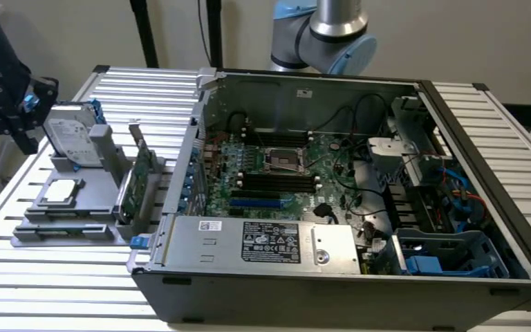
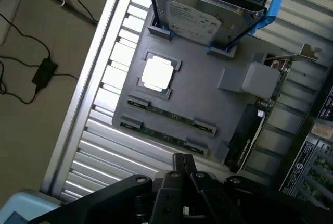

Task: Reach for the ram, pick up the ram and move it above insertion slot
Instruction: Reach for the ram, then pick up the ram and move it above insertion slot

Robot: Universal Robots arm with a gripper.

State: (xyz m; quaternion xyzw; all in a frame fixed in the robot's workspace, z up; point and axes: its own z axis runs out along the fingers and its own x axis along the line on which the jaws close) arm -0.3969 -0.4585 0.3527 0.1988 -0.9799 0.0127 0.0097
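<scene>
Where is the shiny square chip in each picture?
Exterior view: the flat square silver chip lies on the grey plastic tray, to the exterior view's left of the open computer case.
Wrist view: the chip lies on the tray, between the hard drive and the thin green ram sticks.
Shared landmark: the upright silver hard drive in blue brackets, right beside the chip.

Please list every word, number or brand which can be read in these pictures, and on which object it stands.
No text can be read for certain.
Labels on the power supply: too small.
Label on the hard drive: blurred.
Stickers on the computer case: blurred.
White letters on the end effector, exterior view: cut off, unreadable.
</scene>
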